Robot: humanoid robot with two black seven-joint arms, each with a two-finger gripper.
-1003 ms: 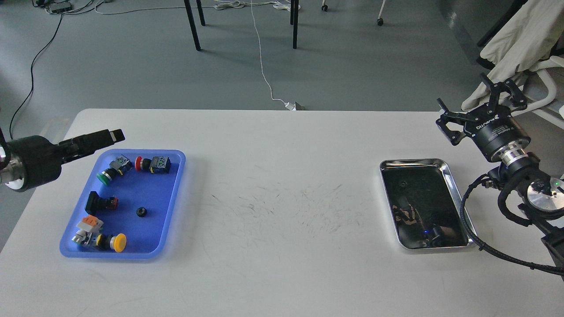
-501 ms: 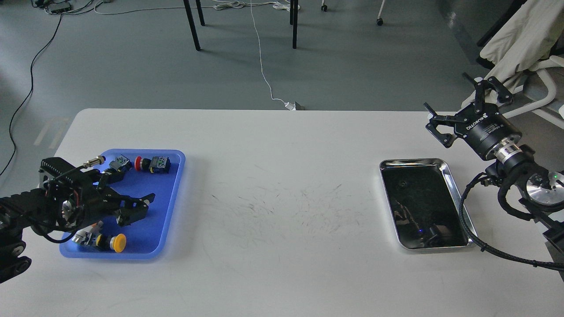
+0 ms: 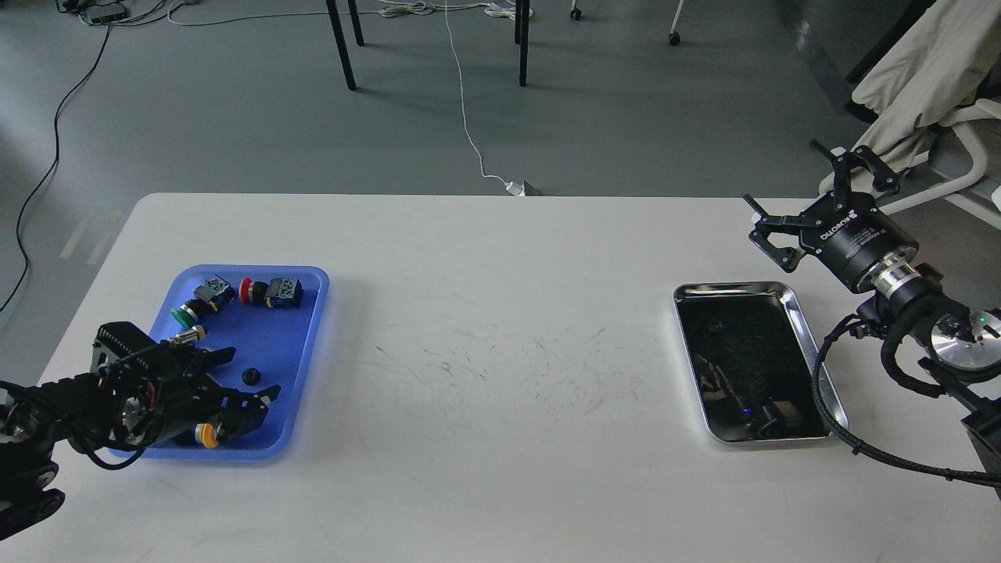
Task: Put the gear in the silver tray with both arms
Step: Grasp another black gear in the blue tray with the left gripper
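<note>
Nearest you, at the bench's front left corner, your left gripper (image 3: 246, 375) hangs low over the blue tray (image 3: 309, 328), fingers spread wide and holding nothing. The gear (image 3: 250, 377), a small black ring, lies flat on the tray floor between those fingers or just beside them; you cannot tell which, nor whether they touch it. It sits hole-up, so it has no long axis to line up with, and a pinch across its rim from any side should do. The gripper looks set there to close on it, which suggests the pick is the step in hand. The yellow button (image 3: 207, 435) sits just under the gripper's near finger, so watch that it isn't nudged. Toward the front right, the silver tray (image 3: 805, 324) lies with its long axis running front to back, its base bare of parts. Farther back, near the right edge, your right gripper (image 3: 805, 199) waits above the bench, wide open and empty, probably for a handover.
</note>
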